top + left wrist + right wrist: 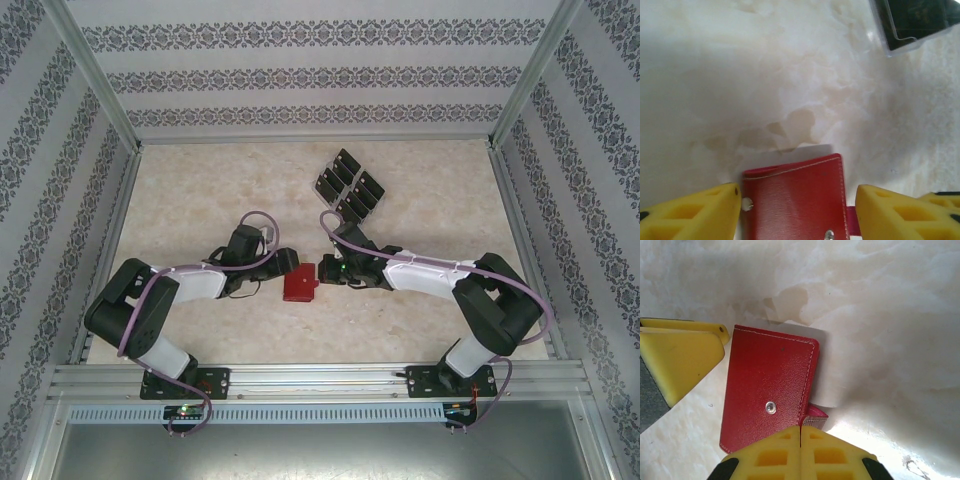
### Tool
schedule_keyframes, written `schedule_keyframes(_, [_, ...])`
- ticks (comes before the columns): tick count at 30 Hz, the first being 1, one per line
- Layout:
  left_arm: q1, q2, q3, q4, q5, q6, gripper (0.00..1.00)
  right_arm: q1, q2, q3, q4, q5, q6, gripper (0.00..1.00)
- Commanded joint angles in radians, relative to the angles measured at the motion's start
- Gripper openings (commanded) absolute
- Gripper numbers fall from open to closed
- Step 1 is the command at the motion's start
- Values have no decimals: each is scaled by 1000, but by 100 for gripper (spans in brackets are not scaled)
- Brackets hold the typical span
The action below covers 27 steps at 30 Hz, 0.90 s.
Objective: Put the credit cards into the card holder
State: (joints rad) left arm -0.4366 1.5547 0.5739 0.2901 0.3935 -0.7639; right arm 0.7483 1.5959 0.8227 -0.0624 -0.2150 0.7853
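The red card holder (299, 284) lies closed on the marble table between my two grippers. My left gripper (285, 263) is open, its yellow fingers (695, 215) standing either side of the card holder (795, 200) without squeezing it. My right gripper (325, 272) is shut, its tips (800, 432) meeting at the card holder's (767, 390) right edge, right over the snap tab (816, 414); whether the tab is pinched I cannot tell. The black credit cards (350, 185) stand far back in a clear rack, one of them (920, 17) at the top right of the left wrist view.
The clear plastic slotted rack (890, 42) sits beyond the right arm. Metal frame rails (300, 375) border the table's near edge and sides. Bare marble (200, 190) lies to the far left. The left gripper's finger (680, 360) is at the left of the right wrist view.
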Motion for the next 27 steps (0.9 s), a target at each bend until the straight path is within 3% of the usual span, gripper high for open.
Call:
schedule_keyframes(1, [31,-58,5,-110,-47,54,73,2,-37,21,-1,-19,19,0])
schedule_keyframes(9, [32,-152,81,-273,-31,106,82,10,-104,78,-32,-38,31,0])
schedule_keyframes(19, [33,-167,78,-232,18,70,87,22,-113,138,-63,-35,26,0])
schedule_keyframes(27, [30,-142,36,-176,34,37,85,25,-113,124,-65,-21,31,0])
